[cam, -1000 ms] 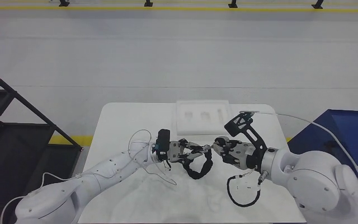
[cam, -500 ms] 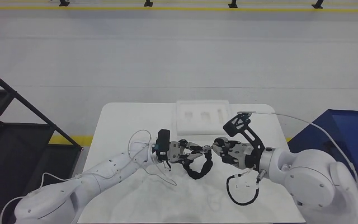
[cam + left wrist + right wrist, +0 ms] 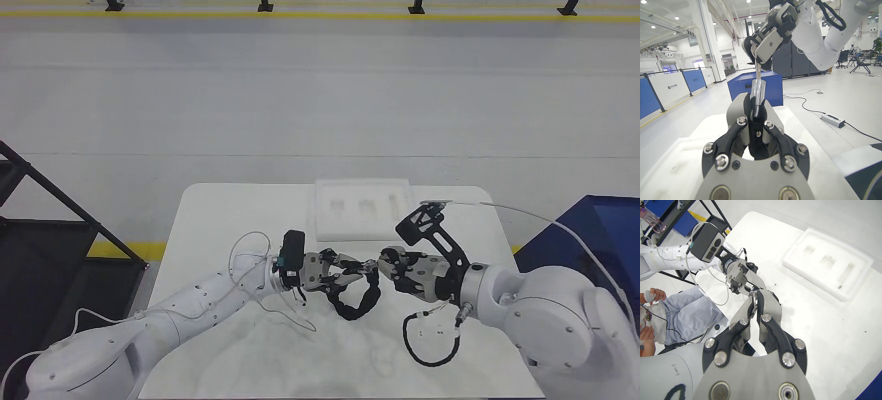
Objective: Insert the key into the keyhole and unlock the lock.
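Note:
My left gripper (image 3: 755,103) is shut on the lock (image 3: 757,94), a chrome cylinder that stands up between its fingers. The lock's black cable loop (image 3: 355,300) hangs under it above the table. The key (image 3: 758,71) has its metal shaft in the cylinder's top end, and my right gripper (image 3: 759,56) is shut on its head. In the right wrist view the key (image 3: 754,300) sits pinched between the right gripper's pads, with the left gripper (image 3: 751,279) just beyond it. From above, the left gripper (image 3: 335,268) and the right gripper (image 3: 385,266) meet tip to tip over the table's middle.
A white foam tray (image 3: 362,207) with shallow recesses lies at the back of the white table (image 3: 230,220). A blue cabinet (image 3: 590,230) stands off the right edge and a black rack (image 3: 40,250) off the left.
The right arm has shifted slightly toward the left gripper with the key. The left arm and the lock have kept still.

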